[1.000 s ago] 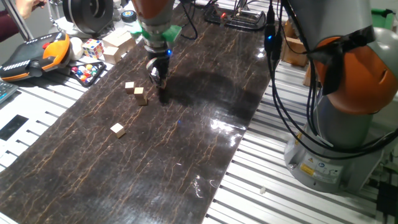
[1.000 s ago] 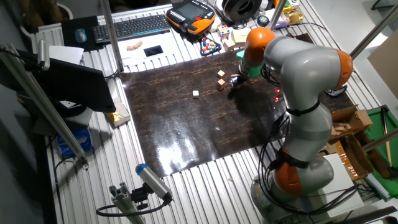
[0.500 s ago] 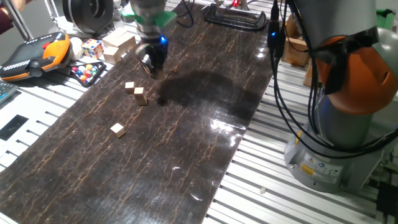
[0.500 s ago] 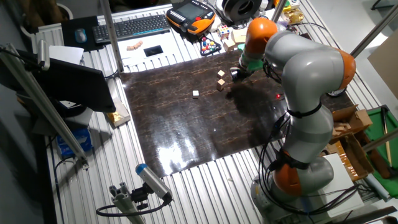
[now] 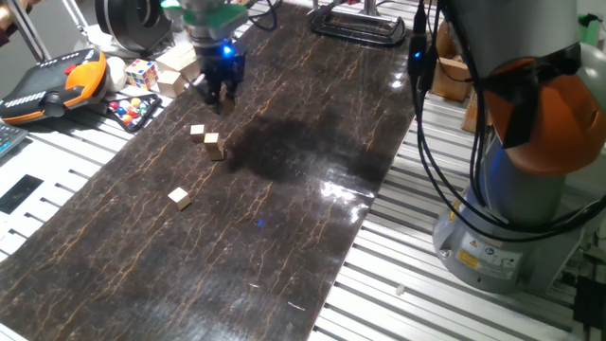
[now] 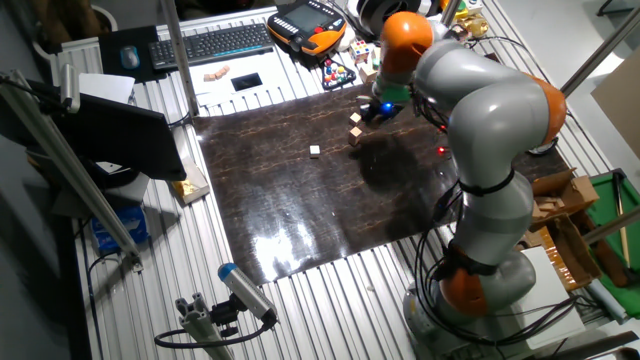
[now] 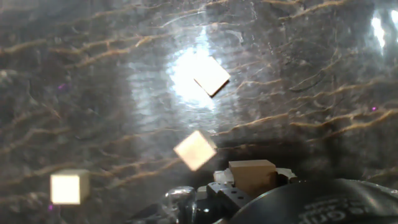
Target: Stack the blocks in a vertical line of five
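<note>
My gripper (image 5: pixel 220 93) hangs above the dark mat's far left part, just beyond the blocks, shut on a small tan block (image 7: pixel 252 175) that shows between its fingers in the hand view. On the mat lie three more spots of blocks: one (image 5: pixel 197 133), one right beside it that looks taller (image 5: pixel 214 145), and a lone one nearer the front (image 5: pixel 179 197). The hand view looks down on these blocks (image 7: pixel 211 76), (image 7: pixel 194 150), (image 7: pixel 66 187). In the other fixed view the gripper (image 6: pixel 376 108) is close to the two neighbouring blocks (image 6: pixel 354 135).
Off the mat's left edge are a Rubik's cube (image 5: pixel 142 73), a larger pale wooden block (image 5: pixel 180 64), a tray of coloured balls (image 5: pixel 133 109) and an orange teach pendant (image 5: pixel 57 80). The robot's base (image 5: pixel 511 199) and cables stand at the right.
The gripper has lifted from the mat near the blocks and moved up and to the far left, carrying its block. The blocks on the mat have not moved.
</note>
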Robot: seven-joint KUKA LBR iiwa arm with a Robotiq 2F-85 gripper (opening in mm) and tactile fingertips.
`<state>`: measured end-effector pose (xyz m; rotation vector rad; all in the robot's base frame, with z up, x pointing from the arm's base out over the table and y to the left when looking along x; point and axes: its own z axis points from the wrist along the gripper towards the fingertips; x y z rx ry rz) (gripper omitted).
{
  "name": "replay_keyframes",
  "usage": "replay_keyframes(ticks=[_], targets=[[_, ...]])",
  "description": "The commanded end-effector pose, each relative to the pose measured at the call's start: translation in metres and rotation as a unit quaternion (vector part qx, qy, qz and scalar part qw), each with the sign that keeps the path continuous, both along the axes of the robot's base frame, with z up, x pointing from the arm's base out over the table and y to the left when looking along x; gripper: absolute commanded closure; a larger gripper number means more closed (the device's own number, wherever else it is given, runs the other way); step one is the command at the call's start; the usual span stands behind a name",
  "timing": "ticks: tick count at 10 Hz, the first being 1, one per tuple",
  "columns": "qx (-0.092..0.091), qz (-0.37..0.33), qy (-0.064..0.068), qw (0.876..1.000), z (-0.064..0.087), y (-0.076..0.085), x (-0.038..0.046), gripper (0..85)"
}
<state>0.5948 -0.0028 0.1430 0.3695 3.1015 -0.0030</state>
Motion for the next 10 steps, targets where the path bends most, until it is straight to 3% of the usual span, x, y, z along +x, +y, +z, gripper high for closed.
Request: replay_keyframes(ticks=[1,4,6,10], targets=[[-0.005,-0.064,-0.002,0.998,-0.002,0.005,0.0003,84.0],[-0.007,-0.126,-0.004,0.992,-0.011,0.019,0.0043,84.0],[0.009,-0.165,-0.003,0.986,-0.016,0.024,0.0092,84.0],[0.008,-0.190,-0.014,0.982,-0.025,0.029,0.0150,84.0]])
